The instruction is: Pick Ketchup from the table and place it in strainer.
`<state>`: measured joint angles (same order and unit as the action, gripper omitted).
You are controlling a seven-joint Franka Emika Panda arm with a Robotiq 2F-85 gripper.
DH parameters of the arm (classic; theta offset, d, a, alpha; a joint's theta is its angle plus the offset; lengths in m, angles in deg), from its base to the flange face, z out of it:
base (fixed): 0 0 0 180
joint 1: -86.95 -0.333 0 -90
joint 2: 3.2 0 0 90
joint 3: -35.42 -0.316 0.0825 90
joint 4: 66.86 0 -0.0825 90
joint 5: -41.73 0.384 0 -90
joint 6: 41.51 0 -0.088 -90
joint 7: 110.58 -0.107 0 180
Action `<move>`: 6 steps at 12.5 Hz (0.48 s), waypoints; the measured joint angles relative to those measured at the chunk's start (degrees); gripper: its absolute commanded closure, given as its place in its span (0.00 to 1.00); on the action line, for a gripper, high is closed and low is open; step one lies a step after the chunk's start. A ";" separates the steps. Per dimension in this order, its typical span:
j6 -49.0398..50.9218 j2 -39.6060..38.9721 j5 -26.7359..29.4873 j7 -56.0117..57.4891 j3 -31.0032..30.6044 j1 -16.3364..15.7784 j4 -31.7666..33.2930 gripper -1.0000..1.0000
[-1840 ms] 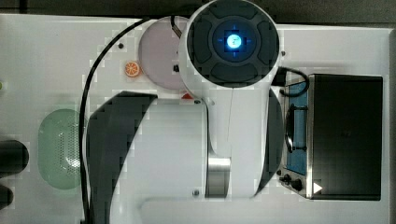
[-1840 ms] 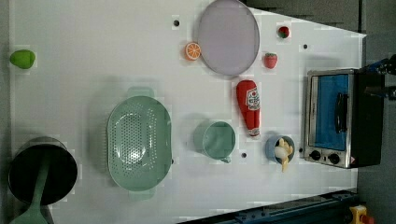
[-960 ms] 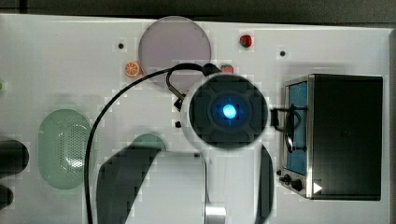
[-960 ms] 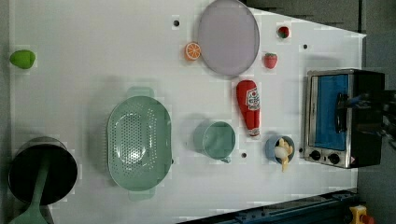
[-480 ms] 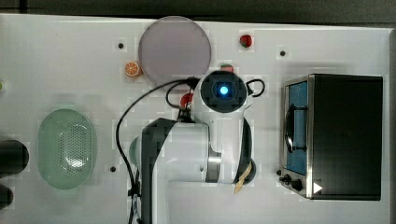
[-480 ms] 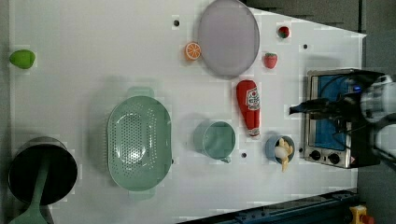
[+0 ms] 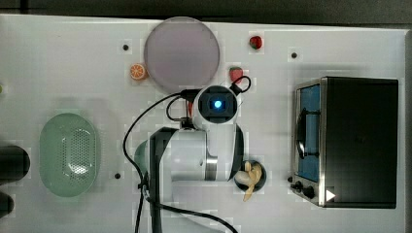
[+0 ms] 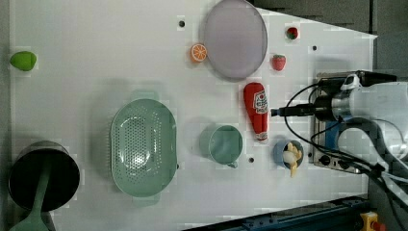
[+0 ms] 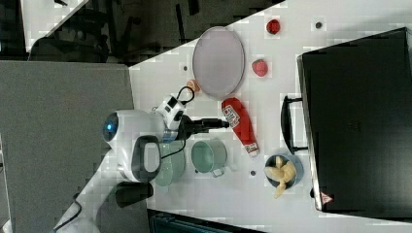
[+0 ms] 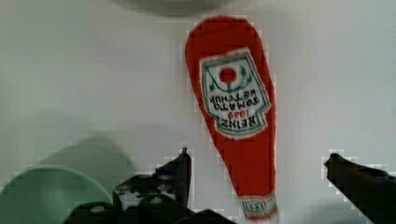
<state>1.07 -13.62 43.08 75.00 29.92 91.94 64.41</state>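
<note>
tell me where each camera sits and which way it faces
top view: overhead, straight down on the table; the arm's white links cover the middle.
left view: high, looking down; ketchup bottle, strainer, arm entering from the left view's right.
right view: high, from the opposite side; arm reaching toward the bottle.
wrist view: on the hand, looking down past the open pincer at the bottle.
Shared: left and right views both show the green cup.

Arm [image 7: 194, 155] reaches over table, wrist pointing down; gripper [image 10: 257, 172] wide open, holding nothing.
</note>
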 measured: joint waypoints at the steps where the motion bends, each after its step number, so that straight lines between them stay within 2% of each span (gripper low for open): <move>1: -3.16 -0.98 0.00 0.42 -0.13 -0.05 1.01 0.00; 6: -14.91 -9.39 -0.91 2.13 -0.12 -0.08 2.57 0.00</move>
<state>-13.84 -23.01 42.17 77.13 29.80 91.86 66.98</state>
